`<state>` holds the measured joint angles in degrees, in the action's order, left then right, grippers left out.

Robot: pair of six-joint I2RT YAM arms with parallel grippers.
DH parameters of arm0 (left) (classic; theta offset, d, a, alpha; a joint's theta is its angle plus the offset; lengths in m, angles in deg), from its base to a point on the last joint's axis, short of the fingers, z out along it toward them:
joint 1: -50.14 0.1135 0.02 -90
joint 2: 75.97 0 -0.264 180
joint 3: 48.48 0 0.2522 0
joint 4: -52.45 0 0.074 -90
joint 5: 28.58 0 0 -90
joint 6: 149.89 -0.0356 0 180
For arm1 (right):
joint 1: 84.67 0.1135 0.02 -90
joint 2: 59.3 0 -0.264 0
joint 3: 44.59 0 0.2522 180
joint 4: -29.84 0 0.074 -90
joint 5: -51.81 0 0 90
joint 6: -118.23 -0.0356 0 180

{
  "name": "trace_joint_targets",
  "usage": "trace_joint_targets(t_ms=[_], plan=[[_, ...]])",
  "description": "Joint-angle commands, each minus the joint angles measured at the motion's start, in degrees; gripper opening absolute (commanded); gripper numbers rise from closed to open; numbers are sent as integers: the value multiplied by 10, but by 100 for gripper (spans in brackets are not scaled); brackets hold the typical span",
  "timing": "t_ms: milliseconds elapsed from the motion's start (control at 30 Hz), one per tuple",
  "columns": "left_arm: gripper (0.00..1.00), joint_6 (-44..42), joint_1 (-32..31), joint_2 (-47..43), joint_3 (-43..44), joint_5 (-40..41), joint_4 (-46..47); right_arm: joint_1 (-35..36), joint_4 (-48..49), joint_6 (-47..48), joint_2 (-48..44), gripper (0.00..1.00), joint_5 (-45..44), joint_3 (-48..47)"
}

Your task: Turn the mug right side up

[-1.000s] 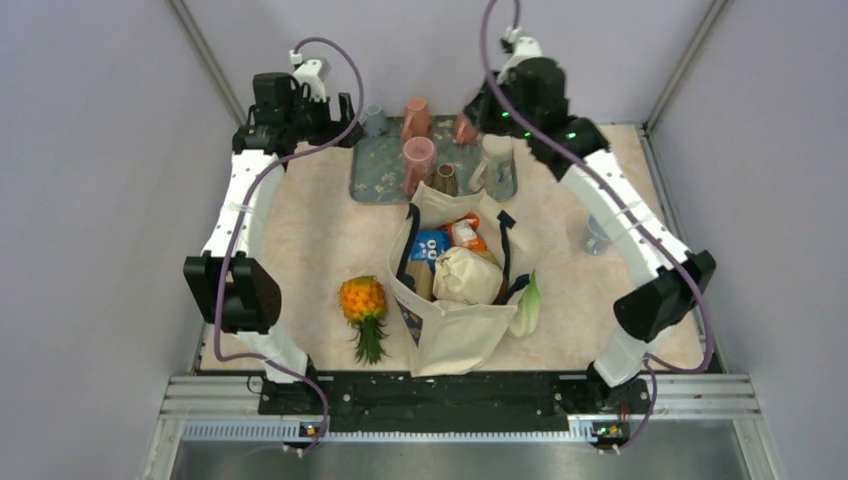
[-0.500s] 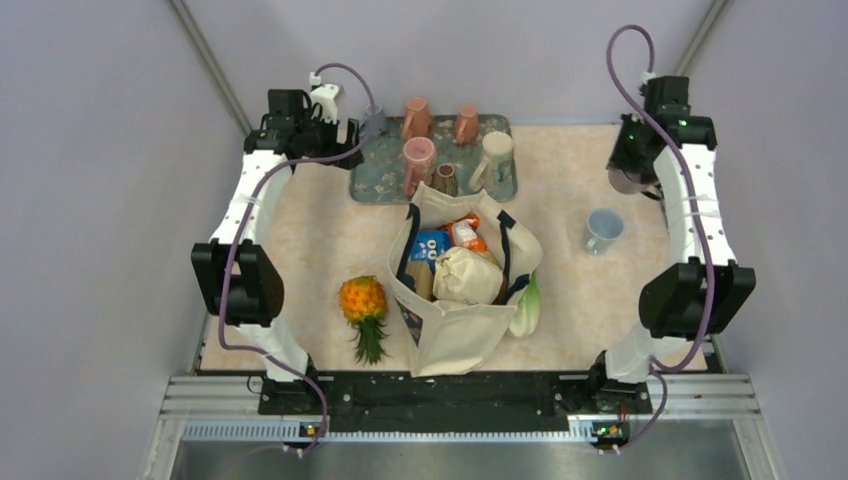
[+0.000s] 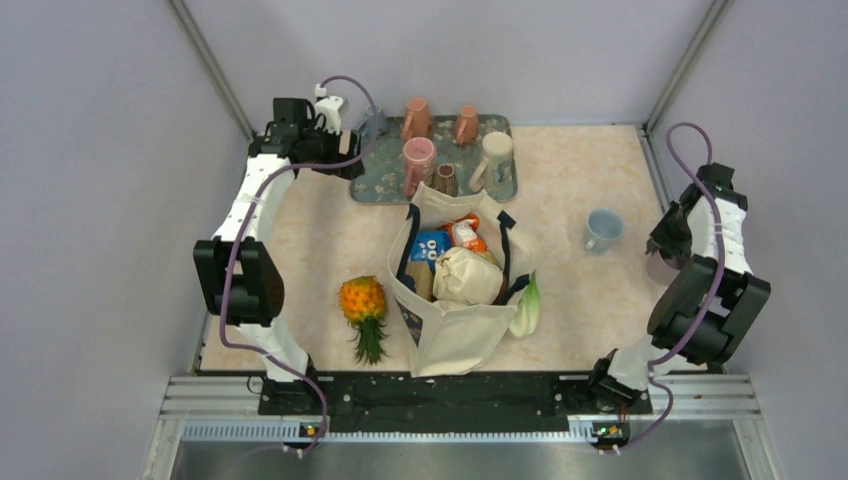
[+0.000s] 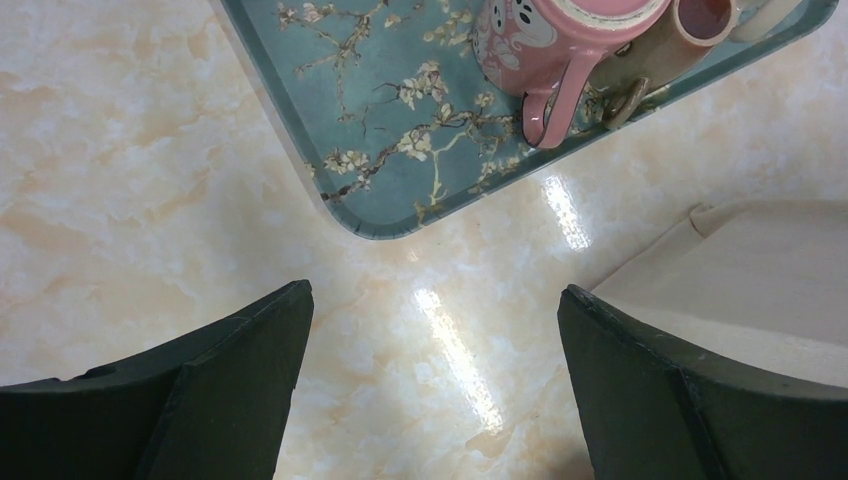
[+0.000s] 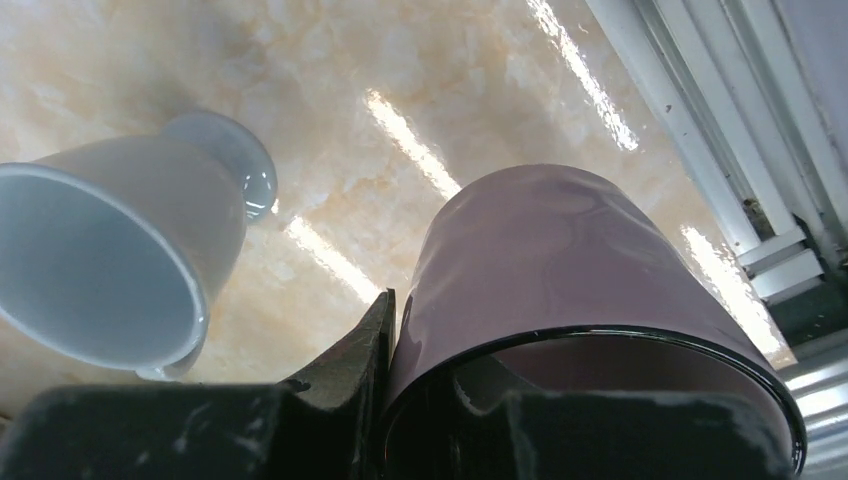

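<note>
A glossy mauve mug [image 5: 570,270] hangs over the table's right side, with my right gripper [image 5: 432,340] shut on its wall: one finger outside, the other inside the rim. Its rim faces the wrist camera and its base points down at the tabletop. In the top view my right gripper [image 3: 666,240] sits near the right wall, and the mug is partly visible beside it. My left gripper [image 4: 435,292] is open above bare table by the tray's near-left corner, holding nothing.
A light blue mug [image 3: 603,230] [image 5: 110,270] stands close left of the held mug. A floral tray [image 3: 375,172] [image 4: 400,170] at the back holds several cups, including a pink mug [image 4: 560,40]. A filled tote bag [image 3: 455,300] and a pineapple [image 3: 363,305] sit mid-table.
My right arm has swung from the tray at the back to the table's right edge, carrying the mauve mug. The left gripper stayed by the tray, shifting only slightly.
</note>
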<state>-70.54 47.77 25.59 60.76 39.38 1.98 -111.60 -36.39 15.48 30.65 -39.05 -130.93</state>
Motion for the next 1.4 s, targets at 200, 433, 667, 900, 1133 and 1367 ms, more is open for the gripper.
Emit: trace_joint_targets(t_ms=[200, 433, 667, 900, 1133, 1367], plan=[[97, -21, 1, -9, -22, -17, 9, -22, 134, -35, -27, 0, 63, 110], [97, -22, 1, 9, -24, -16, 17, -22, 155, -37, -17, 2, 55, 144], [96, -17, 1, 63, 5, 1, 40, -22, 156, -34, -29, 32, 60, 144], [94, -24, -2, 128, 81, 20, 100, -22, 132, -31, -58, 51, 56, 119], [80, -70, -3, 238, 206, 45, 151, -20, 99, -28, -114, 72, 47, 90], [70, -133, -2, 337, 282, 52, 250, 14, 84, -24, -163, 77, 77, 81]])
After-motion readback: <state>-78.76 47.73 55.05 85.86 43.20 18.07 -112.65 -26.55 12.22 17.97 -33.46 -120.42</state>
